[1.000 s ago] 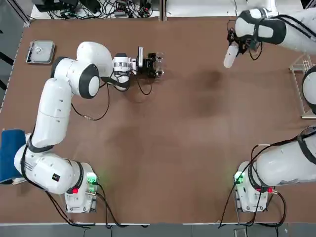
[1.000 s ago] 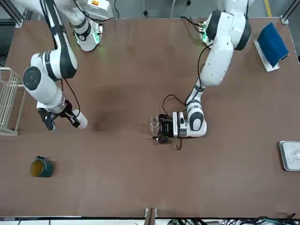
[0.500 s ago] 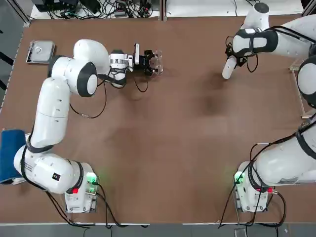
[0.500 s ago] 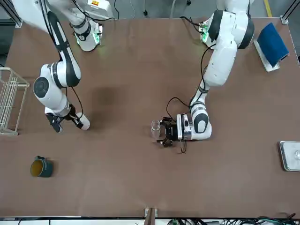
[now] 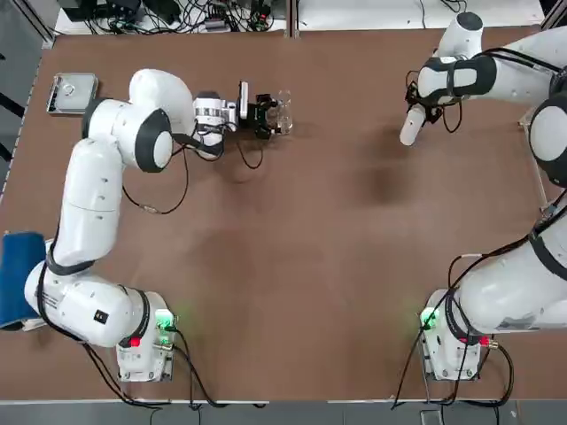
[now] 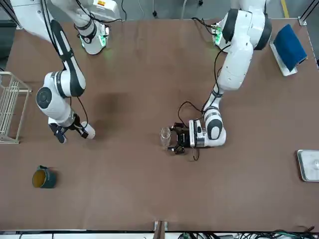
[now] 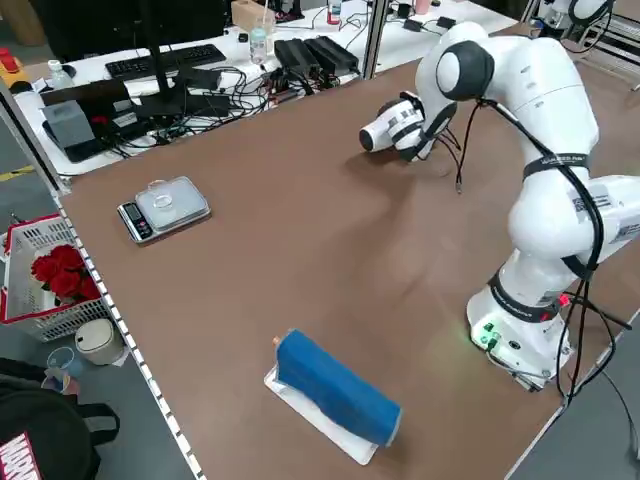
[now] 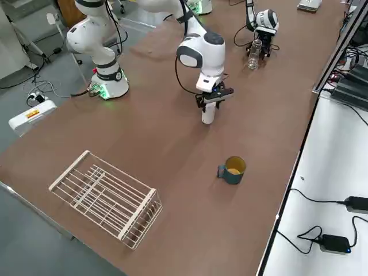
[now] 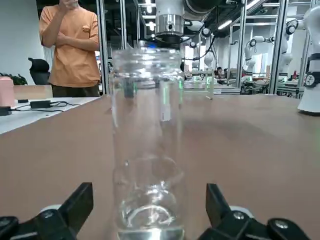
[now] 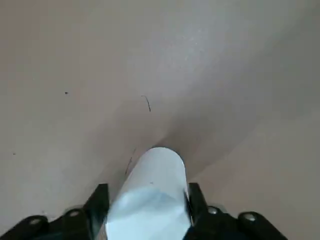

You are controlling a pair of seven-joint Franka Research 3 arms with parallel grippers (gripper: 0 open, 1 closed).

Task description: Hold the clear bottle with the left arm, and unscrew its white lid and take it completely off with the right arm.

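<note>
Upper left of the front view, the right arm (image 6: 74, 82) has shifted slightly rightward; its gripper (image 10: 148, 194) surrounds the separated white lid (image 6: 90, 132), grip uncertain. Mid-frame, the left gripper (image 9: 149, 194) gapes around the upright, uncapped clear bottle (image 6: 165, 137); unscrewing looks finished.

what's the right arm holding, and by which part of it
The white lid, held by its sides near the end opposite its rounded tip, in the right pincer.
</note>
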